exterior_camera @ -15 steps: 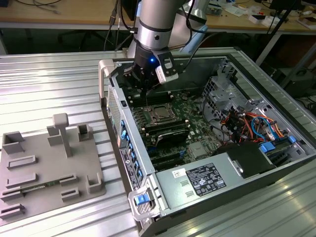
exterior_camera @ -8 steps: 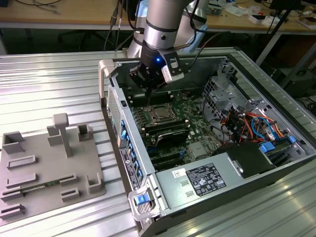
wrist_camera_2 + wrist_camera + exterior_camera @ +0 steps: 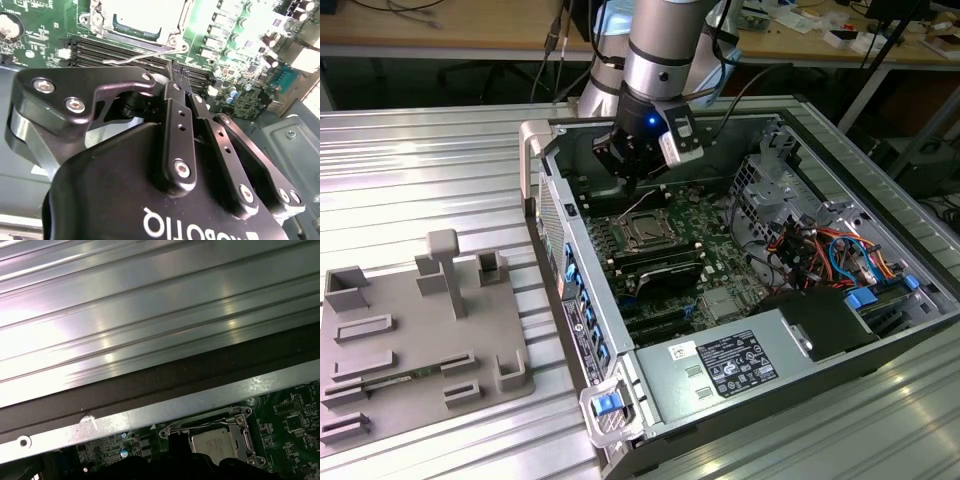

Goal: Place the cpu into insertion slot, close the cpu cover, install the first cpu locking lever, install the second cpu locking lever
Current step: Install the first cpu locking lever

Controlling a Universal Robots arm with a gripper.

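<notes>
Ribbed silver aluminium table spreading out under me, its long grooves running wide past my jaws in the first wrist view. Directly beneath my jaws, the open grey sheet-metal computer case lies flat on it. Well off from my jaws, toward the exterior view's left, sits a flat grey plate with raised blocks, apart from the case.

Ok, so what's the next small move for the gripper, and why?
Probably press the gripper down on the wire lever. The cpu lies under the cover, which looks shut, and that lever sticks out, seemingly unlatched, right beside the gripper.
</notes>
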